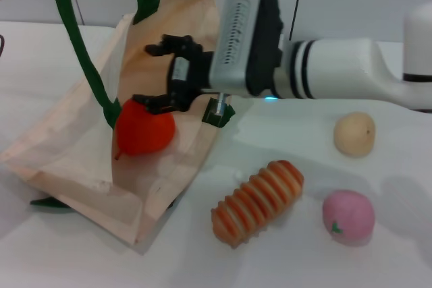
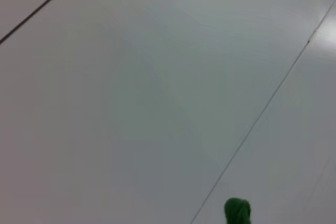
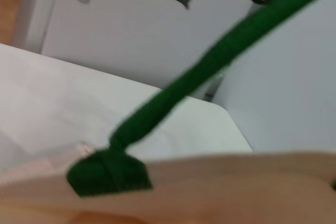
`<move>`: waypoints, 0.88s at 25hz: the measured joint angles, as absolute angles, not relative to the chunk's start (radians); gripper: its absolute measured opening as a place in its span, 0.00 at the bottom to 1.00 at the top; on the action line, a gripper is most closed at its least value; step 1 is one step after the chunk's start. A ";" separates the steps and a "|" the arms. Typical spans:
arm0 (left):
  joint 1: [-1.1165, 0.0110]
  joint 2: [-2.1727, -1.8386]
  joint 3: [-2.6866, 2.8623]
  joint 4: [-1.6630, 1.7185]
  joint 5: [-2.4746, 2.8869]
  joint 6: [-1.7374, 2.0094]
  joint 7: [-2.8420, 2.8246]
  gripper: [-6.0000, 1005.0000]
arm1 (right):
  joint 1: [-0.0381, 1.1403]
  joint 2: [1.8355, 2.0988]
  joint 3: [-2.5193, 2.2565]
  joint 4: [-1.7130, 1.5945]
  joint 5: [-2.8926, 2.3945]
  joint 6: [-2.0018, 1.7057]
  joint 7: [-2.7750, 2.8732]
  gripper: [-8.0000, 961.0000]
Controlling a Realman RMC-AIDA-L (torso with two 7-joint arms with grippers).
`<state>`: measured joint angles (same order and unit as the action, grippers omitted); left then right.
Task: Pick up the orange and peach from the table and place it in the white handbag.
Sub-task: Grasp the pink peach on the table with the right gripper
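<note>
The right gripper (image 1: 156, 75) hangs over the bag (image 1: 81, 160) mouth, jaws spread, the orange (image 1: 144, 128) just below them inside the opening. Withdraw straight back, clear of the green handle (image 1: 84, 59). The peach (image 1: 348, 216) lies on the table (image 1: 378, 261), well apart.

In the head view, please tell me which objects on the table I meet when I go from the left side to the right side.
Cream-beige cloth tote bag with dark green rope handles → bright orange-red round toy fruit at the bag's mouth, under the right gripper → long orange-and-cream ribbed item → pink round toy peach. The pale beige round fruit overlaps the peach's span, so I omit it.
</note>
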<state>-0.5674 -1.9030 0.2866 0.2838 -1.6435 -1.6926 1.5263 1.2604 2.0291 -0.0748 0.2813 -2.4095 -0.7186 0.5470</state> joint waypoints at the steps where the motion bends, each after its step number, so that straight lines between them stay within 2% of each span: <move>1: -0.562 -1.902 0.287 0.284 -1.644 -1.684 1.527 0.13 | 1.244 2.028 -0.074 0.268 -2.405 -0.720 0.548 0.91; 6: -0.549 -1.898 0.287 0.284 -1.650 -1.673 1.529 0.12 | 1.191 2.025 -0.073 0.218 -2.401 -0.763 0.577 0.91; 16: -0.539 -1.892 0.287 0.284 -1.654 -1.647 1.532 0.13 | 0.937 2.025 -0.081 -0.193 -2.405 -1.337 0.840 0.91; 22: -0.535 -1.890 0.287 0.284 -1.654 -1.646 1.532 0.13 | 0.839 2.025 -0.111 -0.348 -2.469 -1.427 0.987 0.92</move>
<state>-0.5345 -1.8900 0.2869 0.2838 -1.6537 -1.6458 1.5323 0.8394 2.0248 -0.1110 -0.3482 -2.4686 -1.4271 0.9873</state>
